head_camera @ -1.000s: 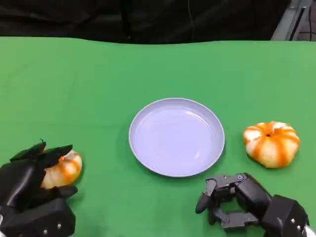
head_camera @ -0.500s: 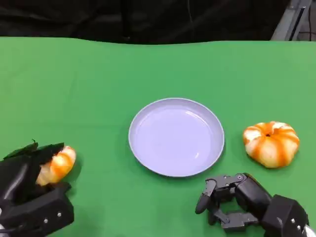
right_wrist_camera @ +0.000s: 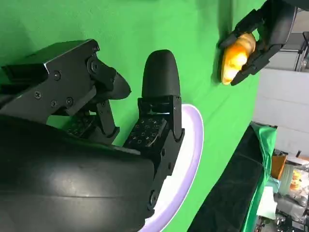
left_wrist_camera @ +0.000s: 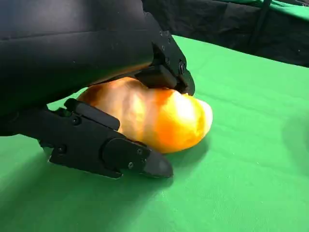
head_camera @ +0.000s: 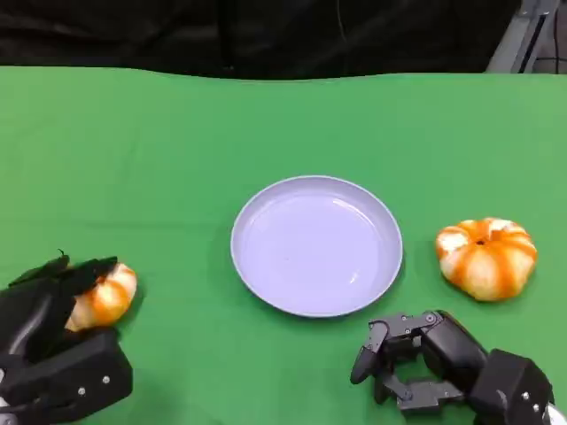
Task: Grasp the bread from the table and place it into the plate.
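Observation:
An orange-and-white bread roll (head_camera: 106, 297) sits at the table's near left, inside my left hand (head_camera: 49, 341), whose open fingers reach over its top and side. In the left wrist view the roll (left_wrist_camera: 164, 118) lies between black fingers (left_wrist_camera: 106, 150), low over the green cloth. The lilac plate (head_camera: 266, 221) stands in the middle with nothing in it. A second orange-striped roll (head_camera: 486, 257) lies right of the plate. My right hand (head_camera: 425, 363) rests near the front edge below the plate, fingers loosely bent and holding nothing. The right wrist view shows the left roll (right_wrist_camera: 236, 58) and the plate rim (right_wrist_camera: 193, 145).
The green table cloth (head_camera: 159, 150) spreads wide behind and to both sides of the plate. A dark backdrop runs along the far edge. Open cloth separates the left roll from the plate.
My left hand is still open around the roll and has shifted slightly left with it. The right hand, the plate and the right roll have not moved.

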Available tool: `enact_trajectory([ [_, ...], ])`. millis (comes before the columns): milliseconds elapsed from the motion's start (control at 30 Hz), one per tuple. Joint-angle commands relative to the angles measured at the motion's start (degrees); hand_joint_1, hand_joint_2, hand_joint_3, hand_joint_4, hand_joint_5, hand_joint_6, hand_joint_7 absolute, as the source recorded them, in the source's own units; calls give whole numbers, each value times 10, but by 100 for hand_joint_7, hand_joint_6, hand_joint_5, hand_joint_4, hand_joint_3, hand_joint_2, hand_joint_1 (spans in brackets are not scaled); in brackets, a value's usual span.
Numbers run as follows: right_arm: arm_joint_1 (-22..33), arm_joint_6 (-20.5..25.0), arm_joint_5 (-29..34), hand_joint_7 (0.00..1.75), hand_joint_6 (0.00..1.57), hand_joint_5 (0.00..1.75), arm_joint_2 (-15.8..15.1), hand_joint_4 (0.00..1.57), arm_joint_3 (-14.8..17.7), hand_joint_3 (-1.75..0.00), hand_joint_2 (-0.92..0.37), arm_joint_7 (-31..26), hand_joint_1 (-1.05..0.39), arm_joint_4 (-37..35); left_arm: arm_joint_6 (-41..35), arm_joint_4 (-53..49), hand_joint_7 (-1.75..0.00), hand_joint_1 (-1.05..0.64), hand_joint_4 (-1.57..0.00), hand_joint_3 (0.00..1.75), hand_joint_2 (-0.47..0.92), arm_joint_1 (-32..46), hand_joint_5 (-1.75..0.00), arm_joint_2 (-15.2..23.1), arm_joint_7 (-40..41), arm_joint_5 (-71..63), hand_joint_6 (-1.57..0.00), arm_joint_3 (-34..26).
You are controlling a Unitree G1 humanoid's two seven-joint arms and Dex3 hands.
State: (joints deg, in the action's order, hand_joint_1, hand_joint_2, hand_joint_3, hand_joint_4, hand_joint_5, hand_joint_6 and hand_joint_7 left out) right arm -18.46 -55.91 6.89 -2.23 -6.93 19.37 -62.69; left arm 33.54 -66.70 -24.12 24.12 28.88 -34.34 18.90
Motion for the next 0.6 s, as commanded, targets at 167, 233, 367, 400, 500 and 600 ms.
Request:
enact_trajectory([
  [167,-4,0,-6,94,100,133,-6,97,5,-98,-63,-2,20,-1,0,-7,0,-2,-42,8,92,2,-1,10,-16,7,-47,0],
  [233,-4,-1,-5,94,100,133,-6,97,5,-98,-63,-4,20,-1,3,-8,-1,0,-43,9,92,2,-1,9,-24,14,-48,-4],
  [367,-4,0,-3,94,100,132,-7,98,4,-97,-63,-5,19,-1,4,-8,-3,0,-58,6,92,4,-5,4,-14,22,-61,-12],
  [400,-4,0,-3,95,100,132,-7,98,4,-98,-63,-5,19,-1,0,-7,-5,-1,-65,5,92,4,-6,3,-7,22,-70,-13],
  [500,-4,-1,-4,95,100,132,-7,97,5,-98,-63,-4,20,-1,-17,-4,-6,-2,-79,4,92,2,-12,-2,10,21,-91,-14],
  [600,-5,4,-6,94,99,132,-7,97,6,-97,-63,-2,19,-1,-20,-1,-5,-3,-50,3,92,3,-108,-6,22,26,-106,-19],
])
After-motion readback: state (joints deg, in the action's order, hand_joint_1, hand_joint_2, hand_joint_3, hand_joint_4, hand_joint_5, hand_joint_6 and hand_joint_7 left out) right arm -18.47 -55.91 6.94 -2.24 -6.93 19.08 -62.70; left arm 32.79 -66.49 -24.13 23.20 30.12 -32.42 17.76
